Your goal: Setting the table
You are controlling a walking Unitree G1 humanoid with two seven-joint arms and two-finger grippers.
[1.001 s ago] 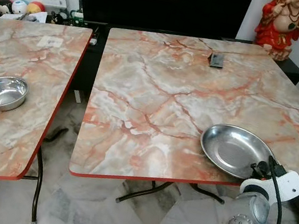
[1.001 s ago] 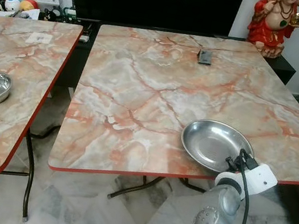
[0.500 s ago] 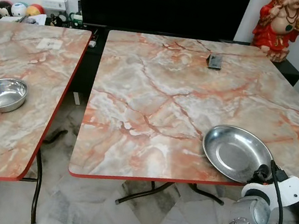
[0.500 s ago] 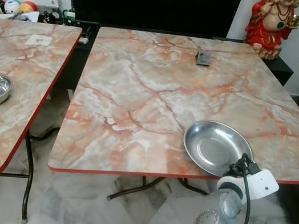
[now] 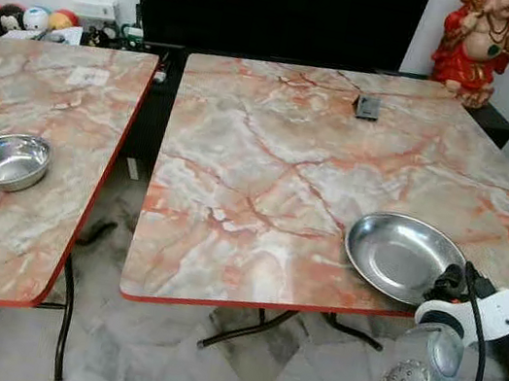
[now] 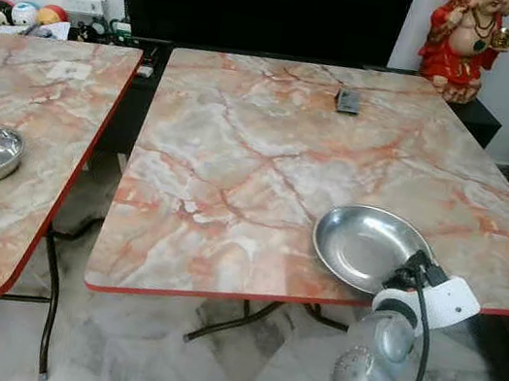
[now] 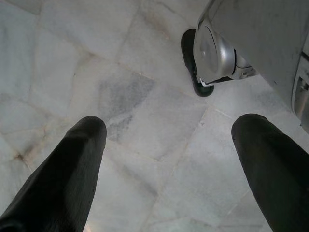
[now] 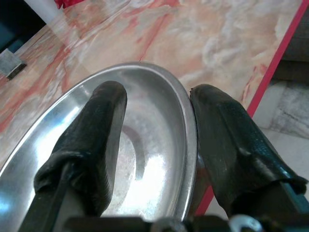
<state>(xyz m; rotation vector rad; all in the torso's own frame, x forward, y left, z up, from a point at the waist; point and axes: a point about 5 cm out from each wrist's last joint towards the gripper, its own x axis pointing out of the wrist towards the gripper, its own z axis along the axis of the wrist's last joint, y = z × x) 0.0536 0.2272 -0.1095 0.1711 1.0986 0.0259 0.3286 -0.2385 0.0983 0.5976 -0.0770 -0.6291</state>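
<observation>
A shallow steel plate (image 5: 401, 256) lies near the front right edge of the right marble table (image 5: 271, 154). My right gripper (image 5: 450, 282) is at the plate's near rim. In the right wrist view the gripper (image 8: 157, 94) is open and straddles that rim: one finger rests inside the plate (image 8: 145, 159), the other outside by the table's red edge. A steel bowl (image 5: 6, 159) sits on the left marble table (image 5: 44, 94). My left gripper (image 7: 171, 125) hangs open over the floor with nothing between its fingers.
A small dark flat object (image 5: 367, 106) lies at the far side of the right table. Behind stand a black TV (image 5: 268, 1) and a red statue (image 5: 481, 38). A gap of marble floor (image 5: 117, 216) separates the two tables.
The view has shifted slightly. My right gripper stays at the plate's near rim, and the plate and bowl have not visibly moved.
</observation>
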